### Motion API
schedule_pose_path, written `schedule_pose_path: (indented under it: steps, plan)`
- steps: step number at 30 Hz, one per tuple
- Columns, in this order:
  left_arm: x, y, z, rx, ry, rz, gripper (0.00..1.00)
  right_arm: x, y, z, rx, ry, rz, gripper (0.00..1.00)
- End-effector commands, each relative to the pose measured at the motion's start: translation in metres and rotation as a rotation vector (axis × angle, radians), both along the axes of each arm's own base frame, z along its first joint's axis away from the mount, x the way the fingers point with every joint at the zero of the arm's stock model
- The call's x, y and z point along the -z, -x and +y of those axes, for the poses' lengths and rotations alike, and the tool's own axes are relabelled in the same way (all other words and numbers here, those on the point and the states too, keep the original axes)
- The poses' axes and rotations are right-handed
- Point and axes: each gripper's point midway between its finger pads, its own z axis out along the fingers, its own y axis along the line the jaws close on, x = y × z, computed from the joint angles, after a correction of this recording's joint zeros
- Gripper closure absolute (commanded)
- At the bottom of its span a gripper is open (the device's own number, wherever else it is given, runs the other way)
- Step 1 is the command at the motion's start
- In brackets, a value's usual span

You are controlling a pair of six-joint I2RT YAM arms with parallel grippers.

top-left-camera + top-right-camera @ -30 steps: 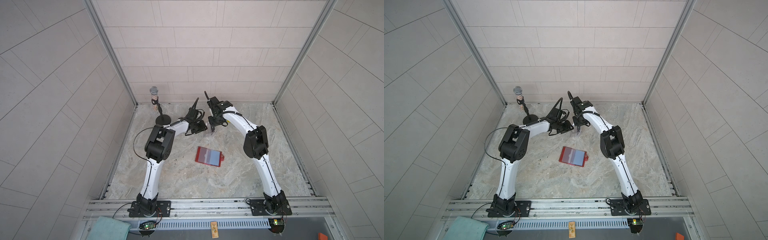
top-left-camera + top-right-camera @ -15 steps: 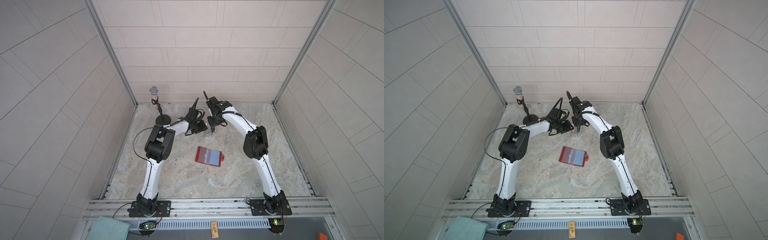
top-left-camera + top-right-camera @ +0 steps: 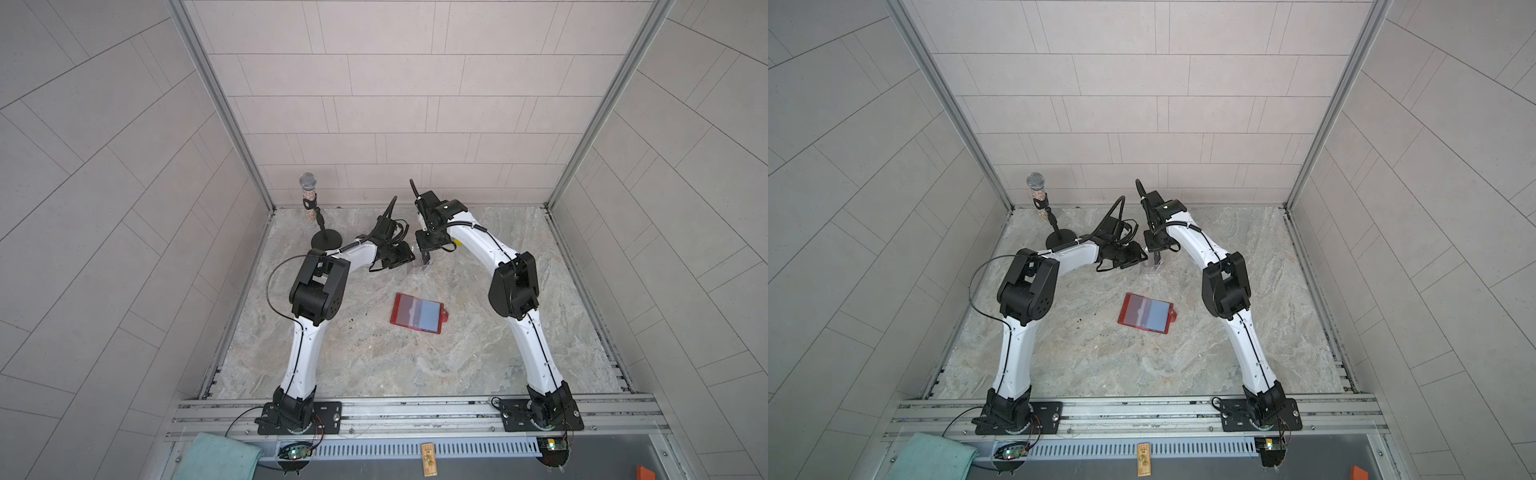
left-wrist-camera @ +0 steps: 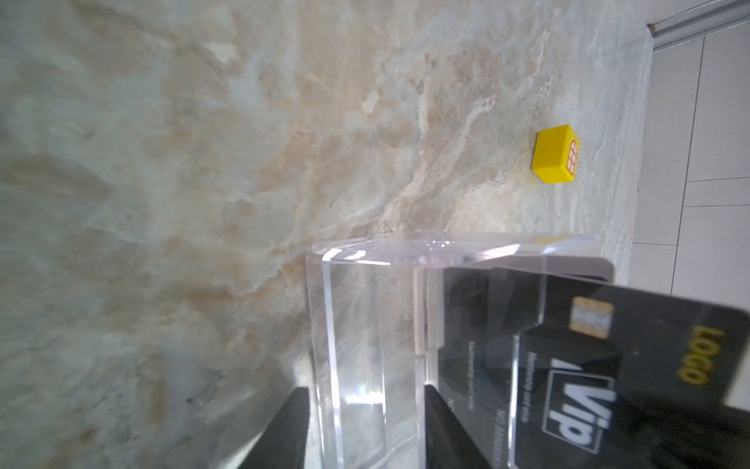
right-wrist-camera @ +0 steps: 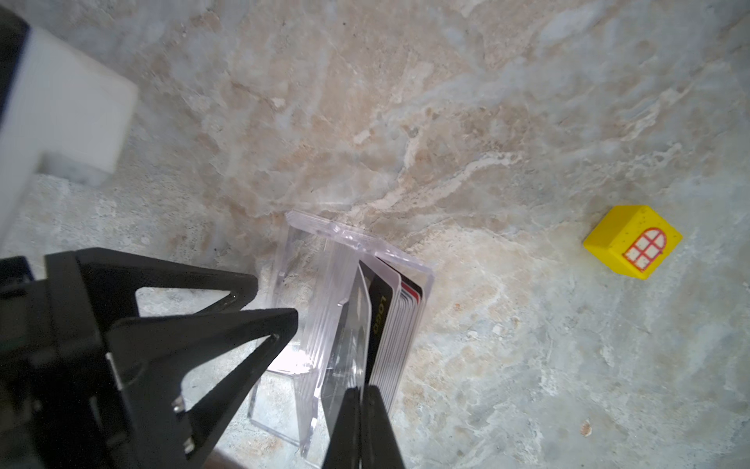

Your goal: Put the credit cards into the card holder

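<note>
The red card holder [image 3: 417,312] [image 3: 1145,312] lies open and flat mid-table, its clear sleeves facing up. Behind it stands a clear acrylic stand [image 5: 308,260] [image 4: 365,325] holding several credit cards [image 5: 406,325]. My right gripper [image 5: 361,392] [image 3: 424,259] is shut on the edge of a black card [image 5: 379,320] [image 4: 629,365], which leans out of the stack. My left gripper [image 4: 365,390] [image 5: 276,302] [image 3: 409,259] is open, one finger close on either side of the stand's front part. A pale pink card [image 4: 576,266] shows behind the black ones.
A small yellow block [image 5: 633,243] [image 4: 556,154] with a window picture lies on the marble beyond the stand. A microphone on a round base [image 3: 309,195] stands at the back left. A teal cloth [image 3: 220,457] lies off the table's front edge. Tiled walls close three sides.
Both arms stay at the stand. The right gripper's fingers have drawn together onto the black card. The left gripper's fingers have eased apart a little round the stand.
</note>
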Motion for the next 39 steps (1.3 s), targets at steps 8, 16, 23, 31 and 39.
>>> schedule_pose_path:
  steps: [8, 16, 23, 31, 39]
  plan:
    - [-0.063, 0.01, -0.005, 0.049, 0.095, -0.051, 0.3, -0.072, 0.01, -0.017, 0.049, -0.174, -0.079, 1.0]
    - [-0.086, 0.033, 0.013, 0.062, 0.045, -0.109, 0.27, -0.086, 0.034, -0.025, 0.045, -0.297, -0.087, 1.0]
    - [-0.066, 0.083, 0.039, 0.067, -0.02, -0.074, 0.29, -0.072, 0.08, -0.039, 0.054, -0.369, -0.065, 1.0]
    - [-0.038, 0.136, 0.046, 0.106, 0.019, -0.018, 0.33, -0.047, 0.134, -0.034, 0.071, -0.565, -0.04, 1.0]
    - [-0.02, 0.161, 0.041, 0.129, 0.073, 0.01, 0.41, -0.013, 0.168, -0.022, 0.09, -0.679, -0.014, 1.0]
